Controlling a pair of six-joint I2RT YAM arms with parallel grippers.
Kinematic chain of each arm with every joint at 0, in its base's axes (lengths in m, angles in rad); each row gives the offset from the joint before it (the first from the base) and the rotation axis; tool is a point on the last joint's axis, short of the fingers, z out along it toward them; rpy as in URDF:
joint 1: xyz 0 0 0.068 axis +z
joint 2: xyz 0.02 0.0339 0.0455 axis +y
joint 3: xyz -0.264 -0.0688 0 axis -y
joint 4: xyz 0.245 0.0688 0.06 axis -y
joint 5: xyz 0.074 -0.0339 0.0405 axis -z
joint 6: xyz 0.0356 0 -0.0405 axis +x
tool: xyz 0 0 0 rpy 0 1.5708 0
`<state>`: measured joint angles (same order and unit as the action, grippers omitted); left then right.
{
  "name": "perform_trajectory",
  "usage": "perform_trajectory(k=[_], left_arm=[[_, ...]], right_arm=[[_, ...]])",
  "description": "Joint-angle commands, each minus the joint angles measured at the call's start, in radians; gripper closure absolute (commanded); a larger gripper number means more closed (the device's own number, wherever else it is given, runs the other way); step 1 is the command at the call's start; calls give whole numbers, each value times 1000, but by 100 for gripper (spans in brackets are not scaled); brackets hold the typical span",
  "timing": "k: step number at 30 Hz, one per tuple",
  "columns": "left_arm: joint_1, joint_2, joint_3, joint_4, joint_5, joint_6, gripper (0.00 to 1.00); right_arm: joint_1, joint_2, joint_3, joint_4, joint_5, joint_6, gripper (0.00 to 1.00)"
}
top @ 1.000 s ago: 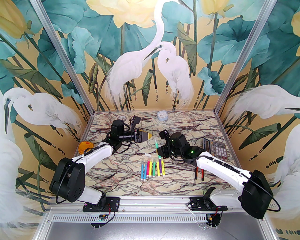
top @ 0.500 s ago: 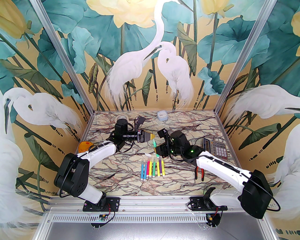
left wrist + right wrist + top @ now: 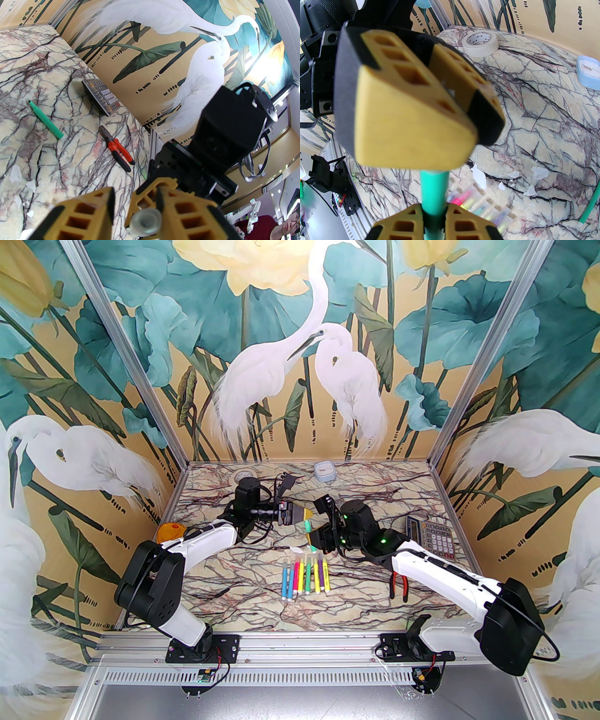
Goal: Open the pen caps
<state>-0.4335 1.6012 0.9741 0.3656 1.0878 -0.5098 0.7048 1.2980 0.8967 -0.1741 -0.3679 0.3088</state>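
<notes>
Right gripper (image 3: 434, 225) clenched on green marker (image 3: 434, 187). Left gripper (image 3: 136, 191) around cap (image 3: 146, 221); whether clamped, cannot tell. Seat squarely, pull straight along marker axis.

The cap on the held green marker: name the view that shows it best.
Left wrist: the clear cap faces the lens between the fingers of the left gripper. Right wrist shows the green marker running into those fingers, cap hidden. From the top it is too small.

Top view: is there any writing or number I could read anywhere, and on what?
None is legible.
Calculator: key markings too small to read.
Yellow marker: dark print on the barrel, too small to read.
Clock: dial too small to read.
</notes>
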Motion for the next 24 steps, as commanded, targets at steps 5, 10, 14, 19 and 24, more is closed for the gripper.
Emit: perform_trajectory(k=[5,10,14,19,24], left_arm=[[-8,13,38,16,27,-4,85],[-8,12,38,26,28,-14,92],[-8,8,40,29,11,-21,97],[-8,9,52,32,-5,-45,100],[-8,9,39,121,22,-110,100]], right_arm=[[-4,12,24,35,-12,-17,90],[-4,10,20,45,-8,-10,82],[-3,19,8,49,-2,-1,65],[-5,36,-2,88,-5,14,58],[-5,68,1,117,-19,30,58]])
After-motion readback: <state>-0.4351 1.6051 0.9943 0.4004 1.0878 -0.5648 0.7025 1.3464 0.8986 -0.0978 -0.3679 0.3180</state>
